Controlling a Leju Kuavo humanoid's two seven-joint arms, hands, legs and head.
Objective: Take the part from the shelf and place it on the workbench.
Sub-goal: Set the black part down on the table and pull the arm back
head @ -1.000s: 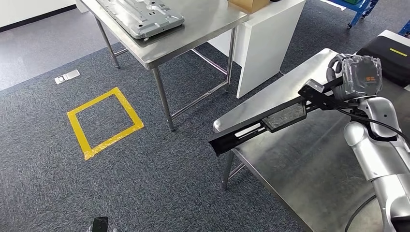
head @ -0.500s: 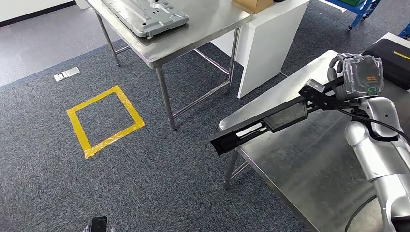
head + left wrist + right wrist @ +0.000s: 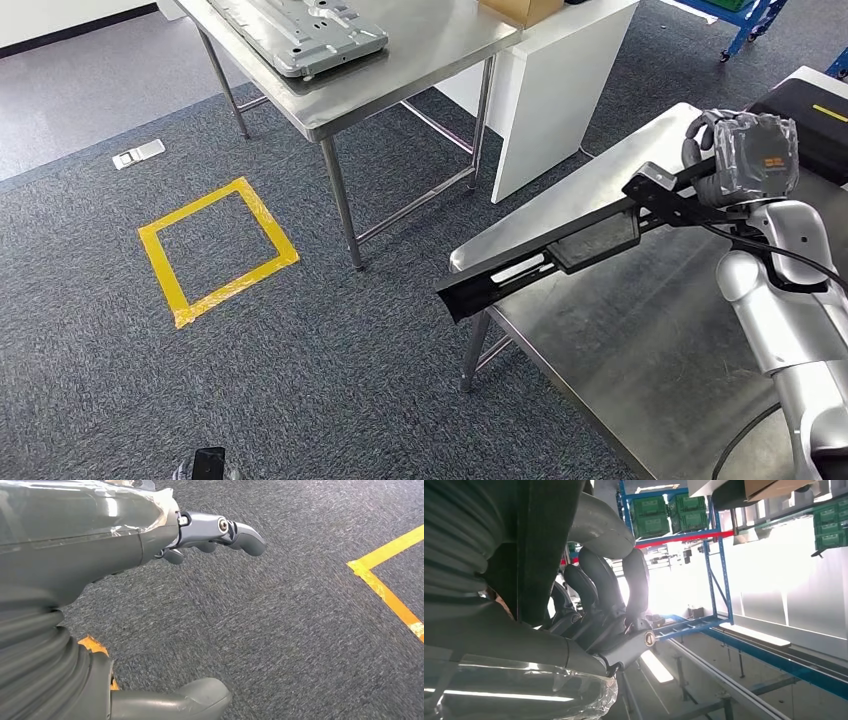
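Observation:
My right hand (image 3: 737, 157) grips one end of a long black part (image 3: 560, 246), held above the steel workbench (image 3: 640, 340) at the right. The part slopes down to the left, and its free end (image 3: 455, 295) overhangs the workbench's near-left corner. In the right wrist view the fingers (image 3: 596, 587) curl around the dark part (image 3: 546, 540). The left hand (image 3: 150, 555) hangs over the grey carpet with fingers spread and nothing in it.
A second steel table (image 3: 420, 50) stands at the back with a grey metal plate (image 3: 300, 35) on it. A white cabinet (image 3: 545, 90) is beside it. A yellow tape square (image 3: 215, 252) marks the carpet. Blue shelving (image 3: 704, 580) holds green crates.
The whole view has barely changed. The right hand and the black part have edged a little to the right over the workbench.

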